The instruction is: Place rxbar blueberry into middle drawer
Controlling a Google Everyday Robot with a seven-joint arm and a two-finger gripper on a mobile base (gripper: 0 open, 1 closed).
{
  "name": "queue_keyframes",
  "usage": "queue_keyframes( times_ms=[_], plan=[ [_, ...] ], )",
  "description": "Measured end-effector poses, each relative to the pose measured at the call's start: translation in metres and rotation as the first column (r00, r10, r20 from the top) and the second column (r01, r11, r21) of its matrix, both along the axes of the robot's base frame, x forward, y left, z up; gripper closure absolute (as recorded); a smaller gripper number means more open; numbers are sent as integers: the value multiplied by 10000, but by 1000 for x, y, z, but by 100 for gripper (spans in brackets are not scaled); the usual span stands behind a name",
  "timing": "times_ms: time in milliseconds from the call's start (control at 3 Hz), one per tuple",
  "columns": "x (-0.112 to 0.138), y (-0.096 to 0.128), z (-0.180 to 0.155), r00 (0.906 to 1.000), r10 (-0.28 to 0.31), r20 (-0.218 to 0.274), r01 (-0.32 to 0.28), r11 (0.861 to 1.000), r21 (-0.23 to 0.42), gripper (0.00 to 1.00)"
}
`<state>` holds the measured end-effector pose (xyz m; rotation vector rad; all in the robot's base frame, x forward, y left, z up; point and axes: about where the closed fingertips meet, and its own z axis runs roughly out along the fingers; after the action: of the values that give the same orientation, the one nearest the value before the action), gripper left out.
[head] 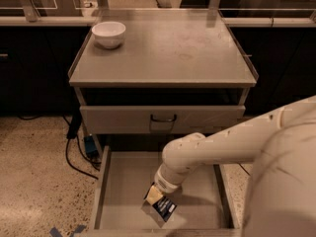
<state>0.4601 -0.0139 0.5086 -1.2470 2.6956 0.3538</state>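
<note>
Nearest, the robot's white arm (276, 172) fills the 4 o'clock part of the view and reaches leftward and down into the open middle drawer (123, 181). At its end the gripper (154, 196) sits low over the front half of the drawer floor, near the drawer's centre line. Its tan fingers (152, 194) are drawn close together and pinch the upper end of the rxbar blueberry (165, 208). The bar hangs tilted from the gripper toward 5 o'clock, its dark wrapper with pale lettering facing up and outward. Its lower end is right at the drawer floor, above a small shadow, but whether it touches the floor cannot be told. The drawer is pulled well out, with its thin side walls running back at 9 and 3 o'clock of the bar. Behind and above it is the shut grey drawer front (118, 120) with a small black handle (163, 118). Above that is the grey bench (173, 53), and a white bowl (109, 33) stands upright near its 10 o'clock corner. On the speckled floor at 9 o'clock of the drawer lie black cables (69, 154), beside a small blue object (91, 146).
</note>
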Motion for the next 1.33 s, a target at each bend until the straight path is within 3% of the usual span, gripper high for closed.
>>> queue_keyframes(
  times_ms=[333, 667, 1000, 1333],
  plan=[
    [19, 12, -6, 9972, -231, 718, 213, 9994, 266, 100],
    [18, 12, -16, 9963, -319, 795, 302, 9993, 220, 100],
    [34, 11, -41, 9942, -489, 962, 486, 9988, 52, 100],
    [65, -4, -83, 9896, -651, 1280, 725, 9959, -537, 100]
  ],
)
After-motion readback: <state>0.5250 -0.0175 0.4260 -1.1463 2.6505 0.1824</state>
